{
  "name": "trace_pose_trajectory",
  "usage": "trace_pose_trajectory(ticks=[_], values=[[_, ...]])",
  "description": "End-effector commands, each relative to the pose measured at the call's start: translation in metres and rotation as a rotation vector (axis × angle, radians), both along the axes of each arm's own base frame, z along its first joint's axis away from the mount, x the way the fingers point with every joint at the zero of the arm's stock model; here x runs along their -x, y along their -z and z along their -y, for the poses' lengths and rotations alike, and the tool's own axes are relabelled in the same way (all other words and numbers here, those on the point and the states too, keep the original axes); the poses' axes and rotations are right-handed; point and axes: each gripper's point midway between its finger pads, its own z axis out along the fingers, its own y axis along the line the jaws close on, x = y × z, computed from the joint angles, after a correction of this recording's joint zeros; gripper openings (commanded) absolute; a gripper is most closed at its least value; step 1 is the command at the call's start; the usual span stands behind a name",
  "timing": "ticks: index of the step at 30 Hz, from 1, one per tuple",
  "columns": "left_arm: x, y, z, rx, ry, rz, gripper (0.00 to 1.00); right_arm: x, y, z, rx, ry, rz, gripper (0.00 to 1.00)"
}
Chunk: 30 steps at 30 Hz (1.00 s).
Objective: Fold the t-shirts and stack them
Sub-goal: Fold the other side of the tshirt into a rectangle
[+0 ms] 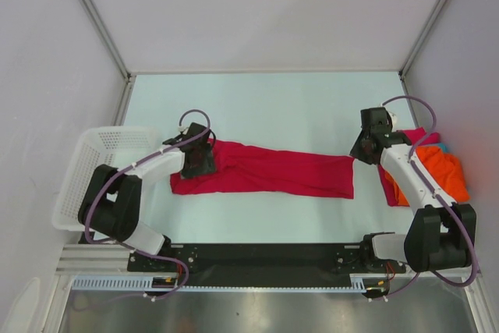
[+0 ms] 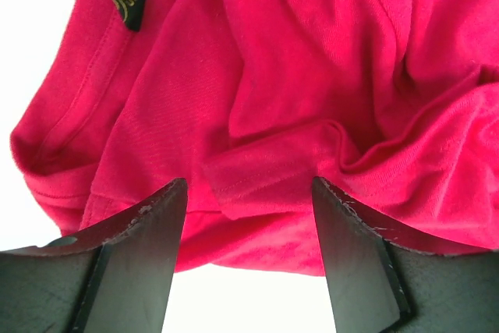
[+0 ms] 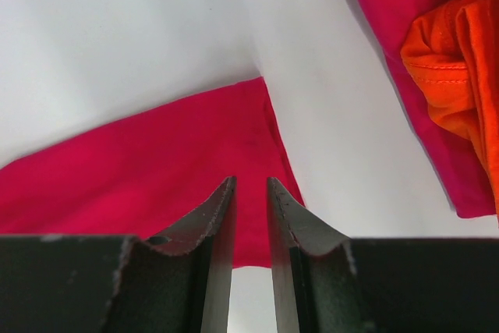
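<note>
From above, the pale table (image 1: 257, 107) sits boxed in by white walls (image 1: 257, 5), with a white lattice basket (image 1: 93, 161) at its left edge. A crimson t-shirt (image 1: 265, 169) lies stretched left to right across the middle. The left gripper (image 1: 199, 160) is over its left end and the right gripper (image 1: 365, 150) at its right end. Further right, an orange t-shirt (image 1: 444, 173) is heaped on a magenta-pink t-shirt (image 1: 387, 187). The left wrist view shows jaws spread wide over bunched crimson cloth, nothing pinched. The right wrist view shows jaws only narrowly apart above the shirt's flat corner.

A white lattice basket (image 1: 86, 154) (standing at the left edge) rests on the pale table (image 1: 265, 107).
</note>
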Motion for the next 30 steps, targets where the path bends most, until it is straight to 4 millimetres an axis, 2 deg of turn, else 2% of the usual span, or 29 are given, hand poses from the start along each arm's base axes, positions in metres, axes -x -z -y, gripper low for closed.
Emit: trace_pose_trajectory(ticks=[1,6,8,9,12,17,20,24,30], values=[[-0.010,0.001,0.007,0.018,0.003,0.030,0.69,-0.005,-0.002,0.006,0.016,0.001,0.019,0.27],[-0.012,0.002,0.008,0.018,0.006,0.033,0.65,-0.007,0.001,0.005,0.011,0.002,0.010,0.27],[-0.013,0.001,0.008,0.021,0.007,0.035,0.54,-0.007,0.001,0.005,0.008,0.002,0.010,0.26],[-0.014,0.001,0.009,0.024,0.007,0.039,0.39,-0.007,0.001,0.005,0.011,0.001,0.010,0.26],[-0.014,0.001,0.008,0.020,0.005,0.037,0.15,-0.007,0.001,0.005,0.012,0.001,0.011,0.26],[-0.015,0.000,0.008,0.017,0.000,0.038,0.01,-0.006,0.001,0.006,0.016,0.002,0.008,0.26],[-0.016,-0.006,0.004,0.001,-0.013,0.049,0.00,-0.006,0.001,0.006,0.017,0.002,0.010,0.26],[-0.017,-0.018,-0.010,-0.066,-0.056,0.057,0.00,-0.007,0.000,0.005,0.012,0.001,0.013,0.26],[-0.029,-0.058,-0.038,-0.124,-0.122,0.117,0.00,-0.007,-0.002,0.005,0.012,-0.004,0.014,0.26]])
